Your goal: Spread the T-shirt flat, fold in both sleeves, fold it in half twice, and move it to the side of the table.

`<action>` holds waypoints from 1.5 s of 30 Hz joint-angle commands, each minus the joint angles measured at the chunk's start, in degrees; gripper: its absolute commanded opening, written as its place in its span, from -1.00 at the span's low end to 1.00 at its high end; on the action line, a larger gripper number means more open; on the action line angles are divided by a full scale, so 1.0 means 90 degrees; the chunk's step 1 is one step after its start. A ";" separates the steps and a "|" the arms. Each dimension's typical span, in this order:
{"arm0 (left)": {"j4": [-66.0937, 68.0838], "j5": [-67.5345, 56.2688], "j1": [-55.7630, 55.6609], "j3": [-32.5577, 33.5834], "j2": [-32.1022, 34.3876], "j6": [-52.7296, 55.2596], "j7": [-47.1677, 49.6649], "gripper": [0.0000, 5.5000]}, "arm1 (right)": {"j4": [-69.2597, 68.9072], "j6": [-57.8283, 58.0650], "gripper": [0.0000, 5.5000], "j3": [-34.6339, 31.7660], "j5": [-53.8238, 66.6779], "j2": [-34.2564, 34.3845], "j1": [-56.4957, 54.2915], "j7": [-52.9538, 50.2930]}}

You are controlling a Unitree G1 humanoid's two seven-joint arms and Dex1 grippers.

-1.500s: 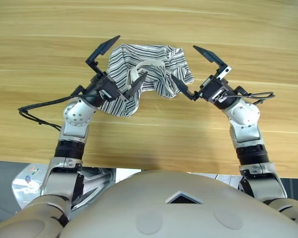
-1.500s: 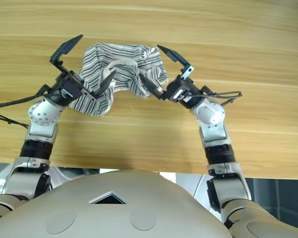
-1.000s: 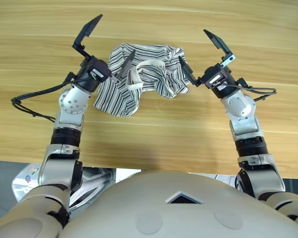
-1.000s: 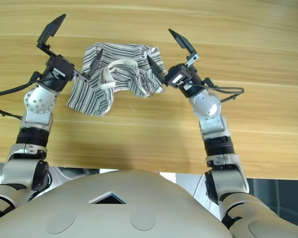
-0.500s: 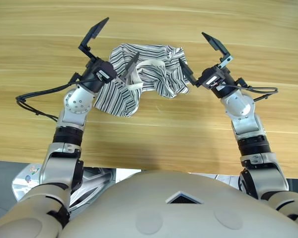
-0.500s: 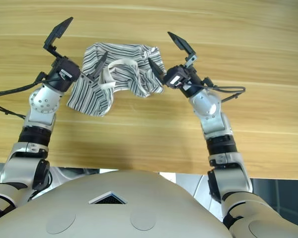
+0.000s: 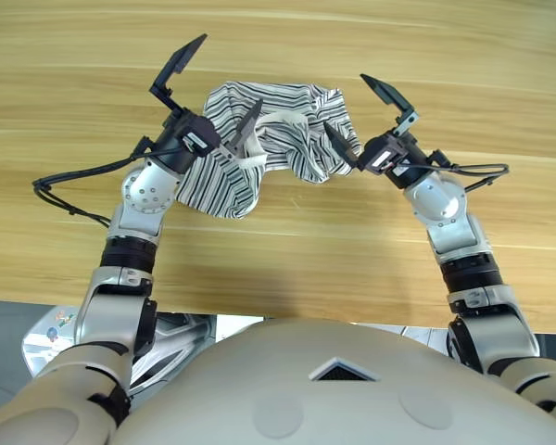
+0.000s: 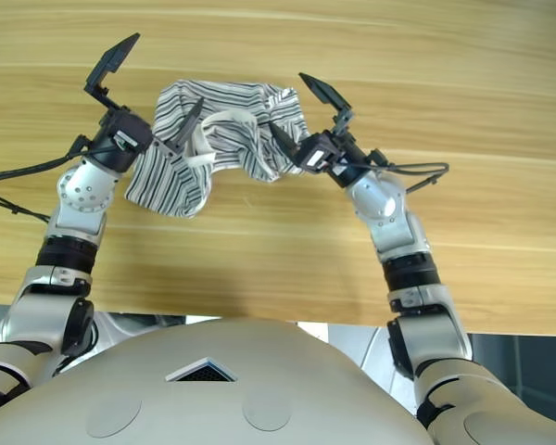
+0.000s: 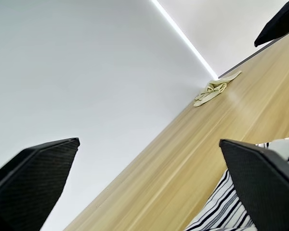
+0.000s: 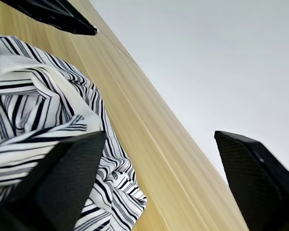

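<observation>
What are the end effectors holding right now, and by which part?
Nothing is held. The left end effector and the right end effector are both wide open, one at each side of the crumpled T-shirt, with no cloth pinched.

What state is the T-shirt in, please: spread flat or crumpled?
Crumpled: the striped T-shirt lies bunched in rumpled folds on the wooden table.

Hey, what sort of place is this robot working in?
Most likely a robotics lab or test room rather than a home: a long wooden table, a plain white wall with a strip light, and one crumpled striped T-shirt, seemingly laid out as a practice piece.
</observation>
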 commanded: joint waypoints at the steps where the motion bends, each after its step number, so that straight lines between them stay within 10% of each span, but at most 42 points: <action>1: -0.0009 0.0037 -0.0002 -0.0037 0.0034 -0.0021 0.0073 0.96 | 0.0067 0.0008 0.50 0.0028 -0.0057 -0.0056 -0.0002 -0.0074; 28: -0.0314 -0.0160 0.0168 -0.0205 0.0093 0.0016 -0.0221 0.96 | 0.0742 0.0817 0.50 0.0641 -0.1681 -0.0808 0.0009 -0.0559; 37: -0.1779 -0.1260 0.0871 -0.0136 0.2170 -0.0072 -0.1785 0.96 | 0.0609 0.0867 0.50 0.0727 -0.1652 -0.0800 0.0010 -0.0584; 45: -0.1534 -0.1536 0.0579 -0.0247 0.2285 0.0105 -0.2444 0.96 | 0.0630 0.0914 0.50 0.0798 -0.1659 -0.0836 -0.0043 -0.0670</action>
